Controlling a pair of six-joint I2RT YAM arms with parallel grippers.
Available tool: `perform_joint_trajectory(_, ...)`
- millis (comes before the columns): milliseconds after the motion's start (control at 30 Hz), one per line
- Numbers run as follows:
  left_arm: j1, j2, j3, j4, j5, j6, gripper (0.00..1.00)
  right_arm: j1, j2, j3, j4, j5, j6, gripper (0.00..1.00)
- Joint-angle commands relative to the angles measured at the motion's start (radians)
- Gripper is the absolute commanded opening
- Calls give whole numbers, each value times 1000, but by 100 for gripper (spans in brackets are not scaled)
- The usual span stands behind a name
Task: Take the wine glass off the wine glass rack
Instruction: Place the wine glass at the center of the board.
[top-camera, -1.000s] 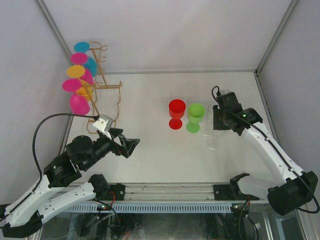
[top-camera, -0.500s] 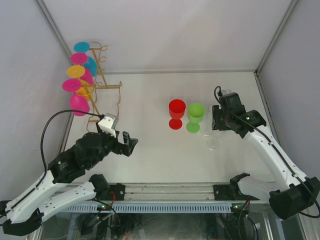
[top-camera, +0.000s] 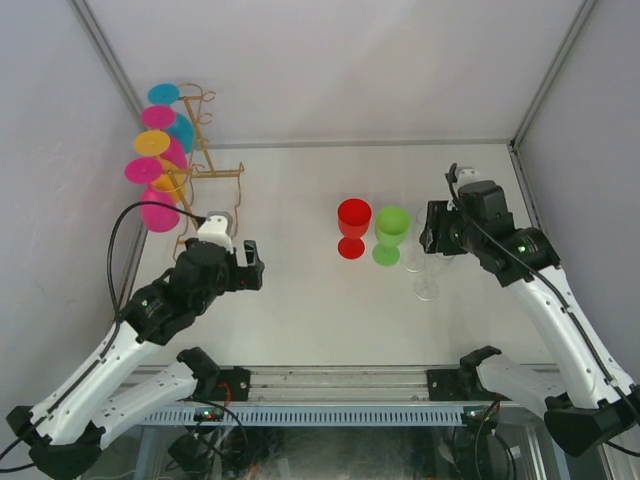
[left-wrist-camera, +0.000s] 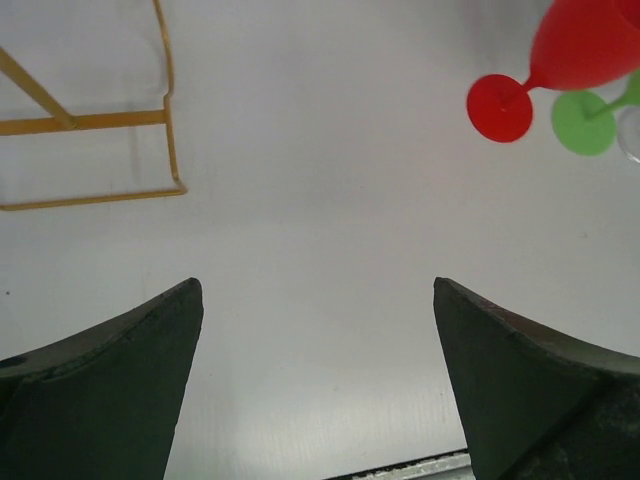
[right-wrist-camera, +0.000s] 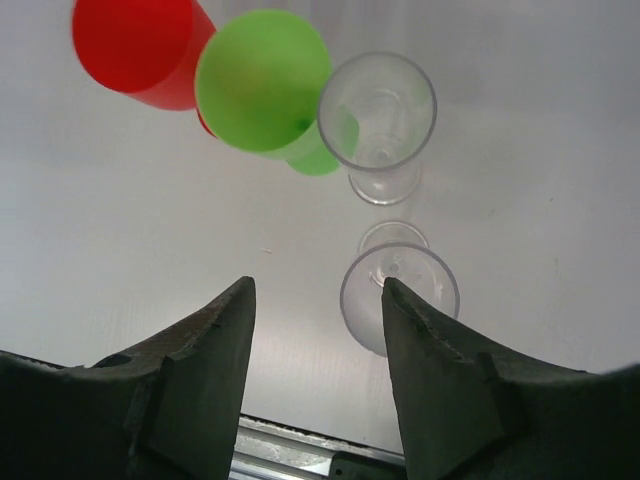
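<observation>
Wine glass rack (top-camera: 220, 173): glasses (top-camera: 158, 208) hanging | left pincer (left-wrist-camera: 316, 285): apart | right pincer (right-wrist-camera: 318, 283): apart

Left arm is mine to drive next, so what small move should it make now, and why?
Probably lift and turn the left gripper toward the rack. Its jaws are open and empty, pointing at bare table beside the rack's base, while the coloured glasses hang high on the rack.

My left wrist camera clips the wine glass rack (left-wrist-camera: 100, 122) to its base frame; the red glass (left-wrist-camera: 590, 40) runs off the top; from above, the clear glasses (top-camera: 427, 288) barely show.
</observation>
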Motion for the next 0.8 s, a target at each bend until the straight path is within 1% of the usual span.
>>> perform_joint_trajectory(0, 95, -3, -49, 62, 32, -72, 100, -4, -69, 75, 36, -15, -11, 53)
perform_joint_trajectory(100, 137, 5, -103, 115, 18, -86, 100, -4, -135, 65, 49, -16, 19, 56)
perform_joint_trajectory(167, 146, 29, -131, 153, -8, -86, 100, -4, -176, 39, 73, -35, 31, 58)
perform_joint_trajectory(300, 158, 115, -166, 228, -42, -92, 100, -4, -232, -30, 121, -27, 21, 63)
perform_joint_trajectory(433, 189, 229, -180, 290, -83, -102, 100, -5, -250, -31, 108, -22, 25, 64)
perform_joint_trajectory(533, 228, 305, -192, 340, -75, -96, 100, -5, -265, -30, 98, -26, 32, 64)
perform_joint_trajectory(633, 245, 354, -202, 392, -69, -88, 100, -4, -282, -31, 86, -19, 37, 64)
perform_joint_trajectory(667, 273, 364, -208, 411, -70, -84, 100, -4, -285, -31, 81, -14, 39, 64)
perform_joint_trajectory(767, 290, 407, -244, 527, -95, -51, 100, -4, -301, -43, 83, -15, 46, 64)
